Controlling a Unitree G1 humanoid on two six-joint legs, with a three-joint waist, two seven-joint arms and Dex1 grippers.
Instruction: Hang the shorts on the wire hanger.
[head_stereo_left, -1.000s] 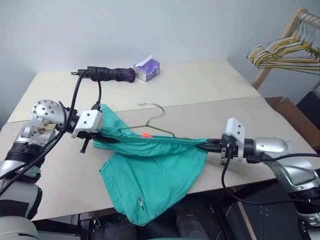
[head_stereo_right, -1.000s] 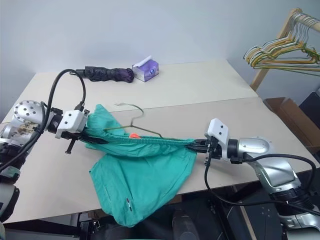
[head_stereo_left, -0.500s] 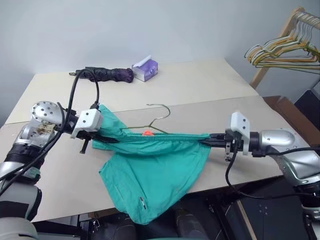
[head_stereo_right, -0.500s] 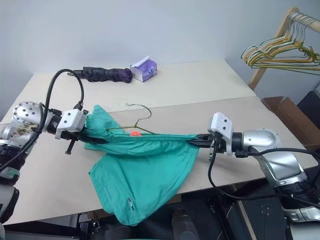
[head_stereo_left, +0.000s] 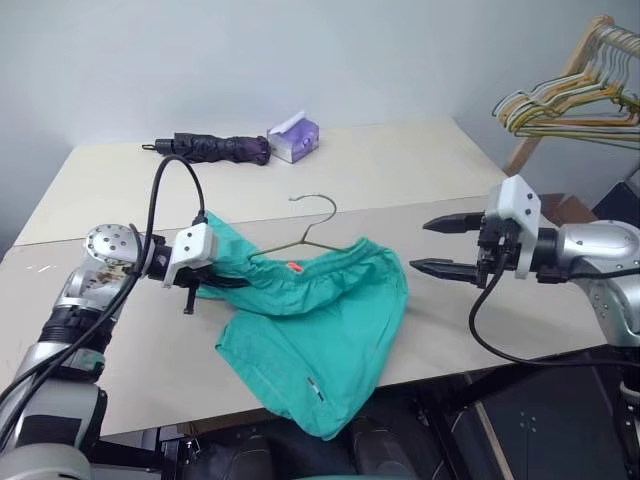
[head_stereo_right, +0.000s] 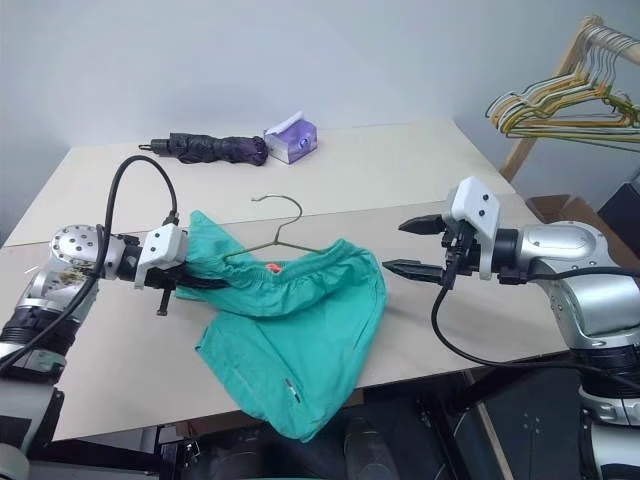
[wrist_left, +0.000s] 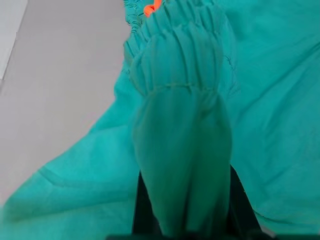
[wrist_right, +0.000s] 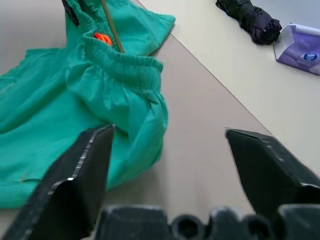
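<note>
The teal-green shorts (head_stereo_left: 320, 320) lie slack on the table (head_stereo_left: 480, 310), one leg hanging over its front edge. My left gripper (head_stereo_left: 232, 283) is shut on the left end of the gathered waistband (wrist_left: 185, 65), near the orange-red tag (head_stereo_left: 294, 267). The wire hanger (wrist_right: 114, 32) lies with its lower part inside the waistband. Its hook (head_stereo_left: 318, 198) rests on the table behind the shorts. My right gripper (head_stereo_left: 420, 246) hovers open just right of the shorts, holding nothing.
A dark folded umbrella (head_stereo_left: 215, 148) and a purple tissue box (head_stereo_left: 295, 140) lie at the back of the far table. A wooden rack with a bunch of pastel hangers (head_stereo_left: 565, 100) stands at the right. The table's front edge runs under the shorts.
My right gripper has opened, let go of the waistband's right end and risen. The stretched waistband has gone slack and dropped onto the table. The left gripper keeps its hold.
</note>
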